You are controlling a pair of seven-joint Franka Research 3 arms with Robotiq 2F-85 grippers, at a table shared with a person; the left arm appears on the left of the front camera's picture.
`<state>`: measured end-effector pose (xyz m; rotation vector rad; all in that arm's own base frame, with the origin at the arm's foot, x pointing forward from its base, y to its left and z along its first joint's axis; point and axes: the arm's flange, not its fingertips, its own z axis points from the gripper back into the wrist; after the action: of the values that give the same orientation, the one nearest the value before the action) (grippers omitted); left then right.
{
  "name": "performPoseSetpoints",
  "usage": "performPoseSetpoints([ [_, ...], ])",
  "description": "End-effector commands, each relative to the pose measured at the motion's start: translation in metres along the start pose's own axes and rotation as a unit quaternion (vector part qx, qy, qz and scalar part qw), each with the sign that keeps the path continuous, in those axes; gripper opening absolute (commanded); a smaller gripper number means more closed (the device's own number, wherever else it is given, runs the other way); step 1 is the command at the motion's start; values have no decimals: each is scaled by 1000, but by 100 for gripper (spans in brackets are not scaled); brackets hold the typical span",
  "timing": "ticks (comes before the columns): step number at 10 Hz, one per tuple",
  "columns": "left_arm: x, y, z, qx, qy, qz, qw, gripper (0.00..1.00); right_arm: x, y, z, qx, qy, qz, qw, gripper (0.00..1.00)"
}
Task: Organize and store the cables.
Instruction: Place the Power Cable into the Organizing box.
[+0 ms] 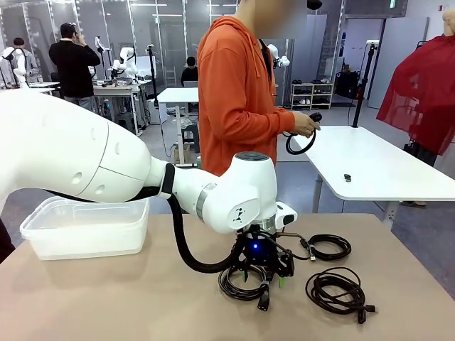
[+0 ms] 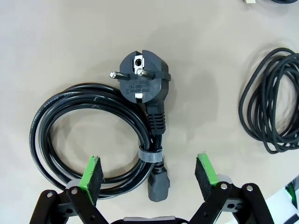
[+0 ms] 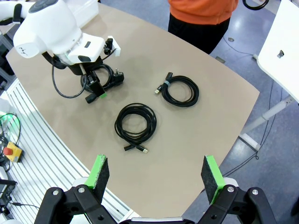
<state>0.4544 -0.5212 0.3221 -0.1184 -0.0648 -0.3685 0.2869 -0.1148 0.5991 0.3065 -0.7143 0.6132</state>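
**Cable tally: four coils, one bin**

Three coiled black cables lie on the tan table: one power cord, one second coil and one third coil; a fourth coil hangs from the person's hand; the power cord has two chunky ends and one grey strap; one clear plastic bin; two grippers, left gripper and right gripper, two green pads each.

Bright, even overhead light. Only soft, faint shadows lie on the table beneath the left end effector. Wrist views are sharp, with bowed edges.
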Motion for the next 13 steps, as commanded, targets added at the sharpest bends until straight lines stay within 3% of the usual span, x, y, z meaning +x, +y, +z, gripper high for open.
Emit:
performPoseSetpoints([
  [1, 1, 0, -3, -6, -11, 2, 1000, 100, 0, 0, -1, 1, -2, 1, 1000, 100],
  [8, 10, 2, -11, 15, -18, -15, 1000, 100, 0, 0, -1, 1, -2, 1, 1000, 100],
  [13, 13, -4, -17, 33, -1, -36, 999, 73, 0, 0, -1, 1, -2, 1, 1000, 100],
])
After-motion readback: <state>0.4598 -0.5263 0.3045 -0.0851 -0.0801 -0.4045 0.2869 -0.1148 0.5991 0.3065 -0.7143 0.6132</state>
